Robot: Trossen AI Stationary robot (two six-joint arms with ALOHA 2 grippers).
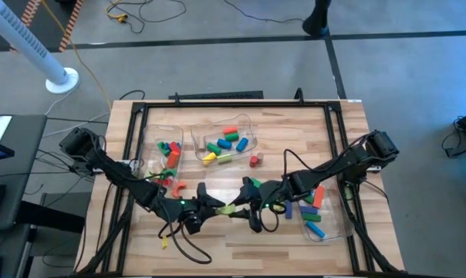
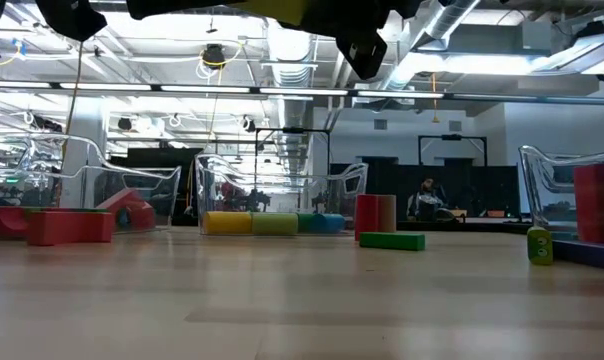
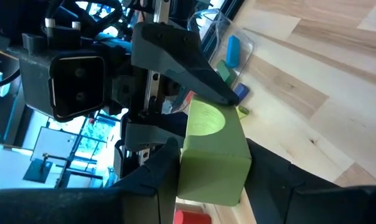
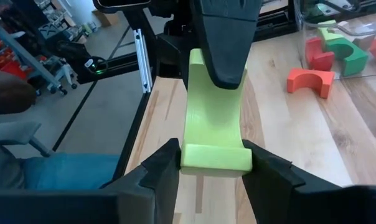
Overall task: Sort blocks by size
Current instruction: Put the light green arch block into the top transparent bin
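Note:
A light green arch block (image 1: 231, 207) hangs in the air over the table's near middle, between my two grippers. My left gripper (image 3: 213, 177) comes at it from the table's left and is shut on one end. My right gripper (image 4: 215, 163) comes from the right and is shut on the other end. In the low view only a sliver of the arch (image 2: 282, 10) shows at the top edge, beside a dark gripper (image 2: 367, 45). Other blocks lie in clear bins and loose on the wood. My left gripper pinches the arch's end nearest to it (image 3: 206, 168) between its two fingers, coming nearly level from the table's left. The arch is lifted clear of the table. My right gripper pinches the opposite foot of the arch (image 4: 214, 158) by its two side faces, one finger on each. It comes slanting slightly down from the table's right, along the arch's length. The arch's hollow faces this wrist's camera.
Three clear bins hold blocks: one at far left (image 1: 162, 150), one at far middle (image 1: 225, 139), one at right (image 1: 325, 212). Loose on the wood are a red cylinder (image 1: 254, 160), an orange arch (image 1: 179, 188) and a green bar (image 2: 392, 240).

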